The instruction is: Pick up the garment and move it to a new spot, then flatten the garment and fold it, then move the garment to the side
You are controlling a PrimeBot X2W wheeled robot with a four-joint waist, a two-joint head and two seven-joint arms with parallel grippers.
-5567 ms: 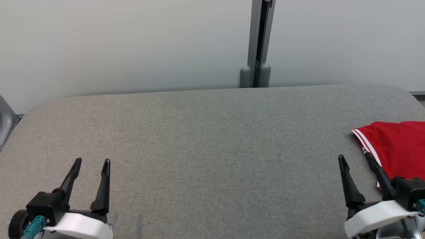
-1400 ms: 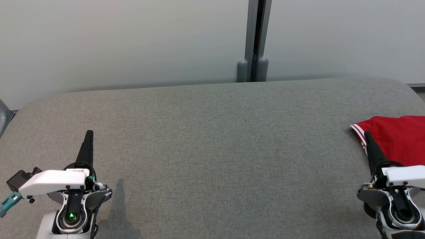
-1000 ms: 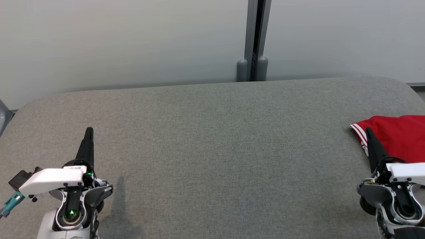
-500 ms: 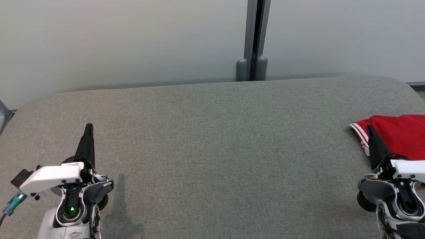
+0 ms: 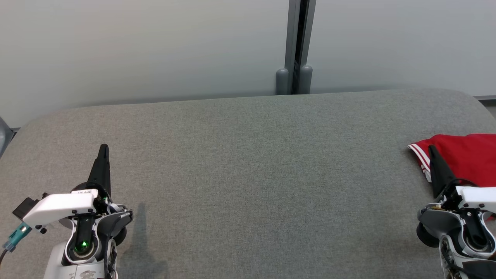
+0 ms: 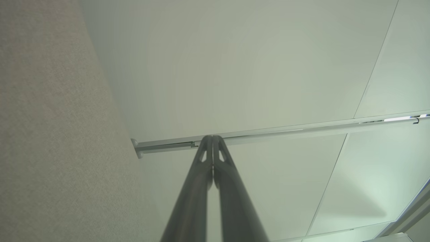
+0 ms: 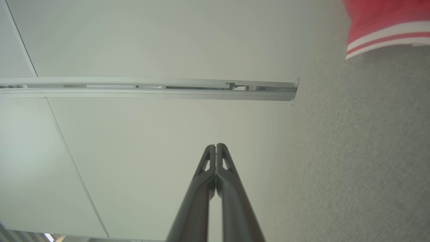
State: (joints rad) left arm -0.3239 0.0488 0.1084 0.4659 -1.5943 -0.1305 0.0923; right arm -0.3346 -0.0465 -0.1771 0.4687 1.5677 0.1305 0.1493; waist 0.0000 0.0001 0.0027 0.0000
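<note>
Red cloth with white stripes, the garment (image 5: 465,155), lies at the right end of the grey worktop (image 5: 252,174) and is cut off by the right edge of the head view. In the earliest picture the fingers of both tools were spread wide. Now the left tool (image 5: 104,148) and the right tool (image 5: 430,149) are turned on edge, so that a single dark finger of each is seen from the head. Nothing is changed since half a second ago, and the garment has kept its place on the worktop.

What cannot be judged from the head is settled by the wrist views. The fingers of the left tool (image 6: 212,137) are pressed together tip to tip, and so are those of the right tool (image 7: 215,145), with nothing held between them. In the right wrist view the garment (image 7: 383,30) is seen at the upper right, apart from the fingertips. From the head, the right tool's finger is laid across the striped edge, but contact cannot be told.

That striped edge is turned towards the middle of the worktop, its stripes running from far to near. The long axis cannot be told, the rest being cut off.
</note>
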